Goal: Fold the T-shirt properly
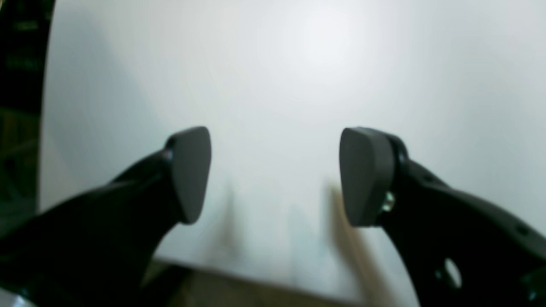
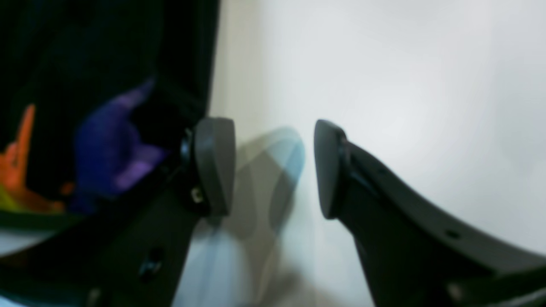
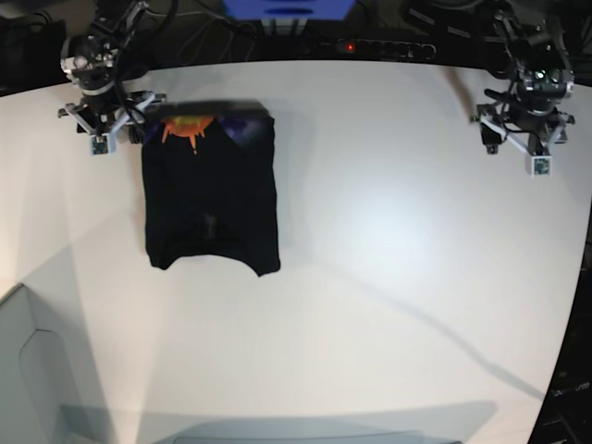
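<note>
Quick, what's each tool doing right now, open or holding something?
Left tool: open, empty.
Right tool: open, empty, beside the shirt.

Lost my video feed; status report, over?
Left gripper open, empty, over bare table. Right gripper open beside T-shirt. Shirt folded, lying flat. Nothing in the way.

You've got a big glossy white tabletop [image 3: 388, 240] catching glare, with dark cable clutter [image 3: 213, 32] along the back edge.
</note>
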Robot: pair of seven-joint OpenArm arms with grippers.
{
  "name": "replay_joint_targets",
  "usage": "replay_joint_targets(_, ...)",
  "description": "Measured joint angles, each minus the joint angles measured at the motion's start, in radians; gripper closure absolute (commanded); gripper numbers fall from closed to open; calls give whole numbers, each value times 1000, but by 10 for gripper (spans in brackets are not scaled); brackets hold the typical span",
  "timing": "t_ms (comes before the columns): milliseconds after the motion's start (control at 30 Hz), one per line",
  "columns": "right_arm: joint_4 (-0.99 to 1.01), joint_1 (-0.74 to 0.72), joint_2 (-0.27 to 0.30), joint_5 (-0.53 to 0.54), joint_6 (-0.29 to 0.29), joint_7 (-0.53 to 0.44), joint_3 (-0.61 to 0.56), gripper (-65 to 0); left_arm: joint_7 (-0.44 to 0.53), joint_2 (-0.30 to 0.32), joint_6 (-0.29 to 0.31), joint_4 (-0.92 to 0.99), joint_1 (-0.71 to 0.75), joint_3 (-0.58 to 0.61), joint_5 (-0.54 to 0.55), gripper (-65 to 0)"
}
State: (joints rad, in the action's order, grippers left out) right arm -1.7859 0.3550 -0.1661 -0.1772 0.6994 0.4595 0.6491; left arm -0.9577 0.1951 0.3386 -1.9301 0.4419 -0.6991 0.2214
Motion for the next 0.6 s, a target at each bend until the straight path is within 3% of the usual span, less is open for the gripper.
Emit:
replay_joint_targets(67, 0, -8, 3, -5, 0, 1, 50, -270, -3, -28, 3, -12, 35, -31, -2, -438)
replay_joint_targets(133, -16, -7, 4, -8, 0, 7, 89, -269, -2, -45, 3, -24, 66, -55, -5, -368)
replay_joint_targets(233, -84, 10, 2, -6, 0, 15, 135, -233, 0, -66, 3, -31, 129, -63, -3, -202)
replay_joint_targets(333, -166, 83, 5, -1, 0, 4, 157, -112, 5, -97, 4, -41, 221, -63, 2, -19)
replay_joint_targets(400, -198, 167, 5, 2, 0, 2, 156, -4, 11, -119, 2, -46, 299, -63, -1, 0)
replay_joint_targets(500, -180, 300, 5, 77, 1, 7, 157, 0, 13, -158, 4, -46, 416, -58, -3, 0)
replay_joint_targets(600, -130, 432, 2, 195, 3, 8, 152, 0, 138, -216, 5, -2, 517, -56, 3, 0)
